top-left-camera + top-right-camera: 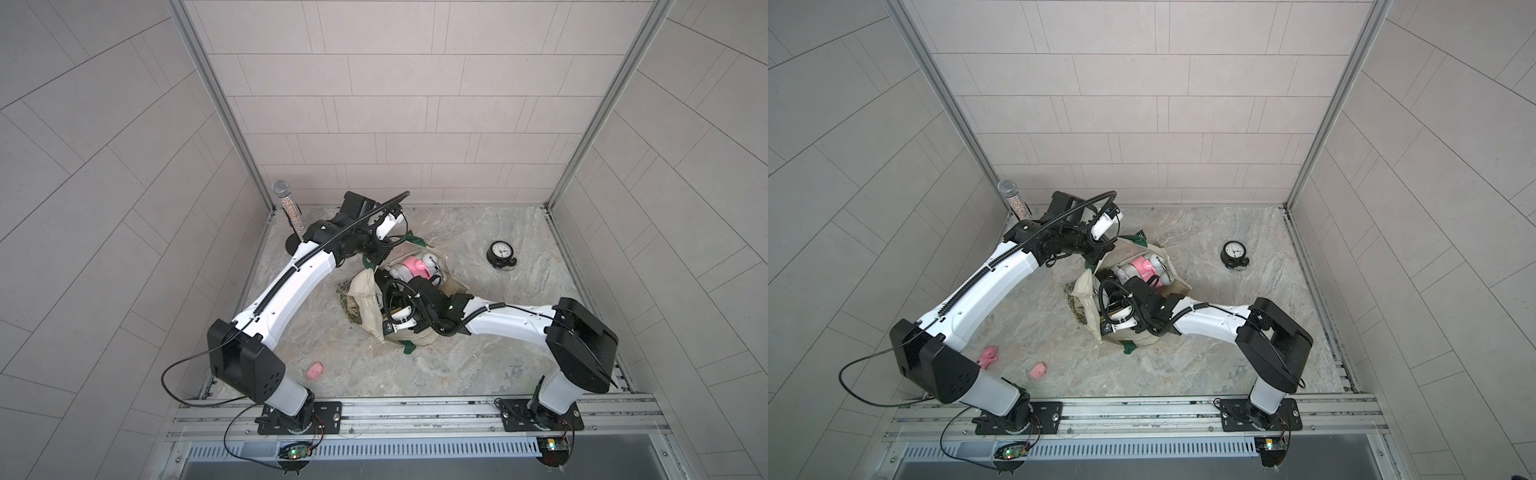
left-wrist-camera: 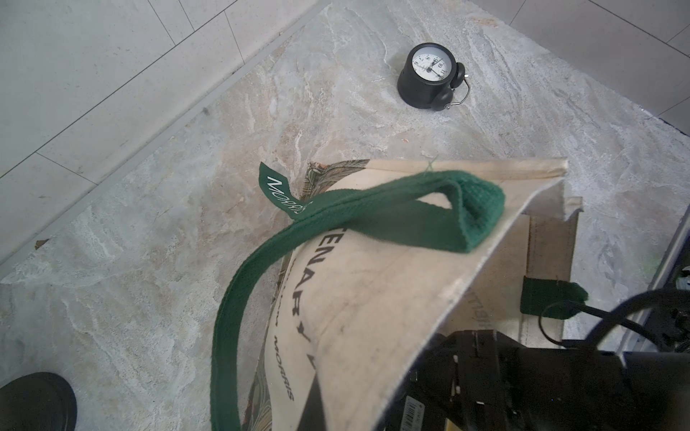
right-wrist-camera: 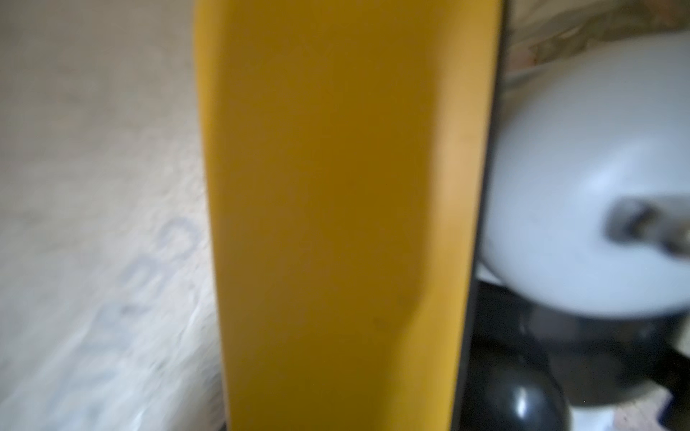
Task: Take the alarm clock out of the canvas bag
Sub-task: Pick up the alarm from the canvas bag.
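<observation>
The cream canvas bag [image 1: 365, 291] [image 1: 1086, 291] lies open at mid-table. My left gripper [image 1: 374, 259] is shut on its far rim by a green handle [image 2: 373, 209] and holds the wall [image 2: 373, 291] up. Inside lies a pink and white twin-bell alarm clock [image 1: 413, 266] [image 1: 1144, 266]. My right gripper [image 1: 390, 320] reaches into the mouth. Its jaws are hidden by a blurred yellow thing [image 3: 336, 224], beside a white dome [image 3: 582, 209]. A black alarm clock [image 1: 501, 253] [image 2: 429, 74] stands outside, at the back right.
A glittery microphone [image 1: 286, 208] stands at the back left corner. Small pink things [image 1: 1038, 370] [image 1: 988, 356] lie front left near the left arm's base. Tiled walls close three sides; a metal rail runs along the front.
</observation>
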Robot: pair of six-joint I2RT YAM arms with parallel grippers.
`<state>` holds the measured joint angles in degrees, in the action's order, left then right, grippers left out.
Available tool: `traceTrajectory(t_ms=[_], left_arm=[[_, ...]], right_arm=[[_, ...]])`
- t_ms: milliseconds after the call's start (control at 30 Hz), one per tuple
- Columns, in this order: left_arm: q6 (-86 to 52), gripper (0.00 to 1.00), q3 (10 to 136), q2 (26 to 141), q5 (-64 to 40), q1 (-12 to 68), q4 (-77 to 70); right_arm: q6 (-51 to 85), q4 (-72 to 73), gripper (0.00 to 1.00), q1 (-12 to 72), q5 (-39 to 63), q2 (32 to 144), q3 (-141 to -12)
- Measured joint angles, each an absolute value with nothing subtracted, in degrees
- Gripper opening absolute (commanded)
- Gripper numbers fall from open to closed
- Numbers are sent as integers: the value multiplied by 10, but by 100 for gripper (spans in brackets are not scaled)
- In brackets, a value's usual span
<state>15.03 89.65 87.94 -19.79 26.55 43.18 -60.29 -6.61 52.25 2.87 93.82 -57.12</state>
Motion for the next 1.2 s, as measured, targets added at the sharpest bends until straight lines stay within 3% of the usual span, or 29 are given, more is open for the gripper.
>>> traceTrajectory(t_ms=[800, 1200], left_arm=[[152, 0, 896, 879, -192, 266, 413], [144, 0, 897, 879, -186, 266, 413]], right_arm=[[-517, -194, 11, 524, 21, 771, -580], [-398, -239, 10, 520, 32, 687, -652]])
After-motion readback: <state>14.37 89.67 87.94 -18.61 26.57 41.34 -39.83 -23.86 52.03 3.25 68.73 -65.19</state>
